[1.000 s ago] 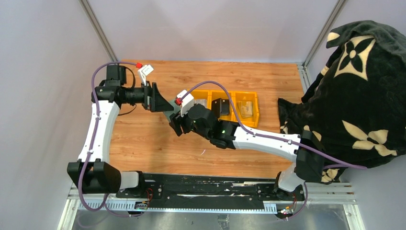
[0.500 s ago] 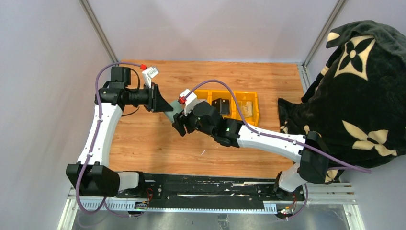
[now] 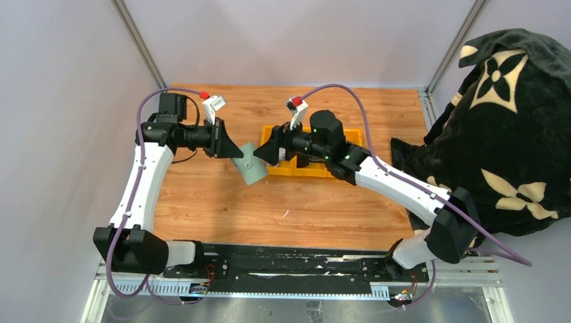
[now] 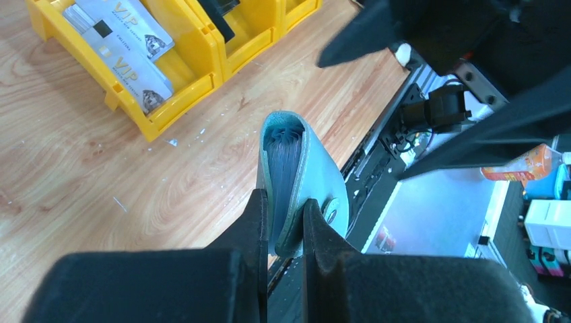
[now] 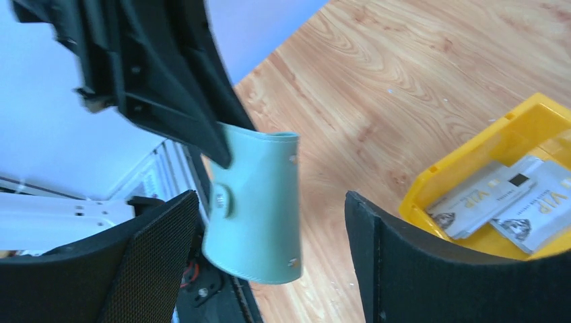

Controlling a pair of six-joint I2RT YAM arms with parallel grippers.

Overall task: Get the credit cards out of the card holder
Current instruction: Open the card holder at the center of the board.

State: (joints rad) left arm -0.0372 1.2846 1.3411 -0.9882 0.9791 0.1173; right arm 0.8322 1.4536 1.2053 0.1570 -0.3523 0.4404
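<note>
Left gripper (image 4: 283,219) level, pinching card holder (image 4: 296,161), right gripper (image 3: 268,149) spread, apparently empty, facing it.

Wood-grain worktop (image 3: 202,195), small pale flecks on its surface. Yellow three-compartment bin (image 3: 296,170) sits right of centre, toward the far side. Black blanket (image 3: 498,134) with cream flower motifs is heaped off the right edge. Black rail (image 3: 289,259) runs along the near edge. Plain grey walls far and left.
</note>
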